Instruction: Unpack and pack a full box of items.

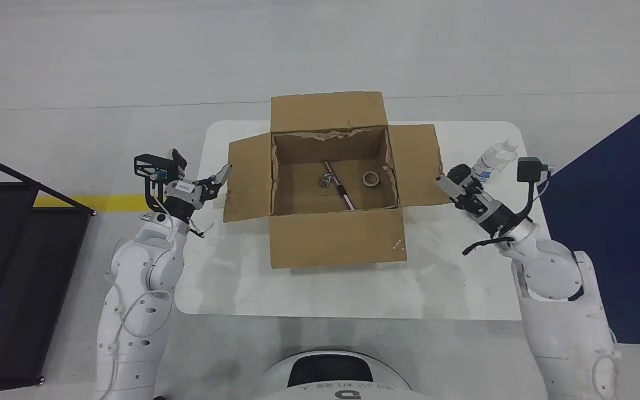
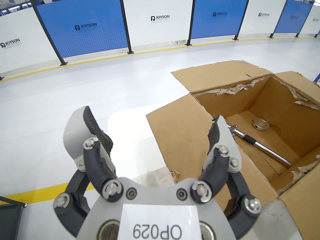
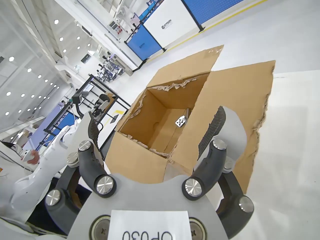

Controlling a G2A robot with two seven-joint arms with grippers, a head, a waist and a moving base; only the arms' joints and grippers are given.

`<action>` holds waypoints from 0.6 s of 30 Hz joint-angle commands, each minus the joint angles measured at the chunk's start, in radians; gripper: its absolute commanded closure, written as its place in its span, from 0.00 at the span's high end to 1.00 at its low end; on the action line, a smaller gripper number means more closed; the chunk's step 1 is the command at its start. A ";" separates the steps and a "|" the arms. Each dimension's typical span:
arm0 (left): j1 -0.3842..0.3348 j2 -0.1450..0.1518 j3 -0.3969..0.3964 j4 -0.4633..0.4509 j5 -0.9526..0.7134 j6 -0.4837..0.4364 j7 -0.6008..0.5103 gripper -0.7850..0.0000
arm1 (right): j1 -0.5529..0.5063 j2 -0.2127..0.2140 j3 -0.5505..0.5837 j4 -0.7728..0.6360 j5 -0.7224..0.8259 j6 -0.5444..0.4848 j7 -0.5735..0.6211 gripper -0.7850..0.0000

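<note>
An open cardboard box [image 1: 335,248] stands in the middle of the white table [image 1: 230,290] with all flaps folded out. Inside lie a metal rod with a crosspiece [image 1: 338,187] and a metal ring [image 1: 370,179]; the rod [image 2: 260,147] and ring [image 2: 260,124] also show in the left wrist view, and the rod's end [image 3: 181,120] in the right wrist view. My left gripper [image 1: 222,177] hovers open and empty beside the box's left flap [image 2: 182,138]. My right gripper [image 1: 440,181] hovers open and empty at the right flap [image 3: 237,96].
A clear plastic bottle [image 1: 494,160] stands at the table's right edge, just behind my right arm. A dark rack [image 1: 30,250] is on the floor to the left of the table. Bare table surface lies in front of the box.
</note>
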 commanded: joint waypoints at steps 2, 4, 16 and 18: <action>0.000 0.000 0.000 0.000 0.000 0.000 0.000 1.00 | 0.000 0.000 0.000 0.001 -0.005 0.000 -0.012 1.00; 0.000 0.000 0.000 0.000 0.000 0.000 0.000 1.00 | 0.000 0.000 0.000 0.001 -0.005 0.000 -0.012 1.00; 0.000 0.000 0.000 0.000 0.000 0.000 0.000 1.00 | 0.145 -0.007 -0.151 -0.009 0.108 0.073 0.064 1.00; 0.000 0.000 0.000 0.000 0.000 0.000 0.000 1.00 | 0.206 -0.009 -0.206 -0.001 0.131 0.113 0.122 1.00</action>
